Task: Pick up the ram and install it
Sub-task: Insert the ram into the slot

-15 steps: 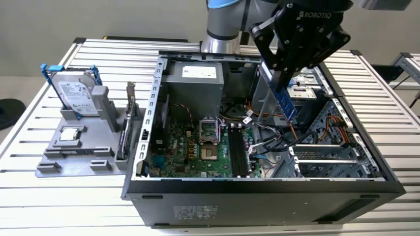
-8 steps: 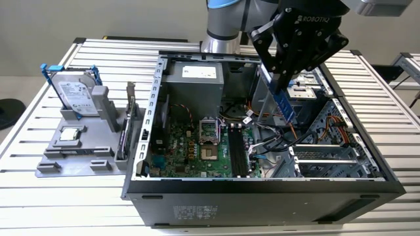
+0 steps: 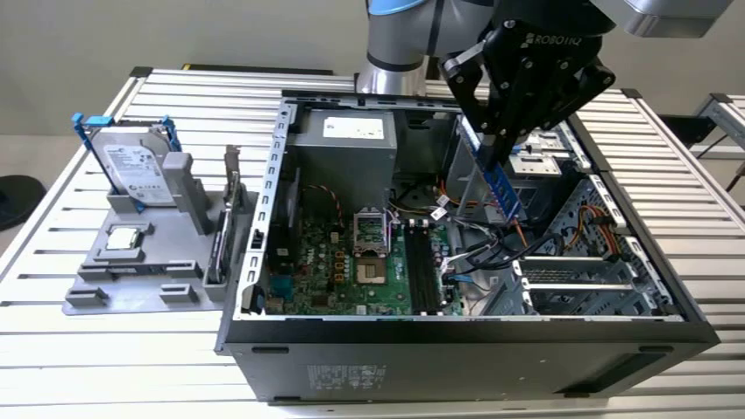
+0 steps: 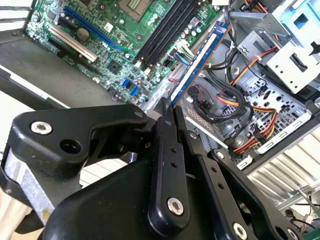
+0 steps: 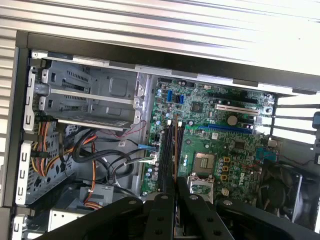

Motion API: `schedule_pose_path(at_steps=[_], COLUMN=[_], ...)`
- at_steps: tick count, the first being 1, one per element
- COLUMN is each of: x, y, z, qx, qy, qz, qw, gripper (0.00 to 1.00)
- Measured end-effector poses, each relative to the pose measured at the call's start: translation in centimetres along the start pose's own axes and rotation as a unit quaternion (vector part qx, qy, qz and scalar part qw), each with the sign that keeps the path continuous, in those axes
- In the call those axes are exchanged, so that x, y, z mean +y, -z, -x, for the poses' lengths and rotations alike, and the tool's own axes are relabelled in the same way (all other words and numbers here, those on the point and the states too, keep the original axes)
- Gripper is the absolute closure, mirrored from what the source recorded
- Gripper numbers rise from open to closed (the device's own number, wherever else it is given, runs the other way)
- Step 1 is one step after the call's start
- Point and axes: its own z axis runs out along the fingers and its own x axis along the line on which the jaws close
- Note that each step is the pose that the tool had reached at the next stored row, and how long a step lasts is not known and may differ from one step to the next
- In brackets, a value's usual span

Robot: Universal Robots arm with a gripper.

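My gripper (image 3: 498, 155) hangs over the open computer case (image 3: 466, 327), shut on the ram (image 3: 502, 190), a narrow blue circuit stick that points down and slightly towards the exterior view's right. The second wrist view shows the ram (image 4: 200, 57) reaching out from between the black fingers (image 4: 167, 120) above the cables beside the motherboard. The stick's lower end hovers clear of the long black memory slots (image 3: 421, 271), which lie to the exterior view's left of it. In the first wrist view those slots (image 5: 169, 145) run straight out from the gripper (image 5: 174, 192).
A grey fixture (image 3: 128, 288) at the exterior view's left holds a hard drive (image 3: 134, 170) with blue rails, an expansion card (image 3: 229, 209) and a processor (image 3: 126, 237). Inside the case are a power supply (image 3: 349, 148), loose cables (image 3: 489, 249) and a metal drive cage (image 3: 577, 275).
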Motion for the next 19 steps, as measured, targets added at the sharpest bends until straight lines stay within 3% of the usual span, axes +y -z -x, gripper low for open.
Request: schedule_pose_path(at_steps=[19], x=[-0.01], y=[-0.75], z=[-0.02], qx=[0.0000], qy=[0.000], qz=[0.0001], qw=[1.0000], gripper=[1.00])
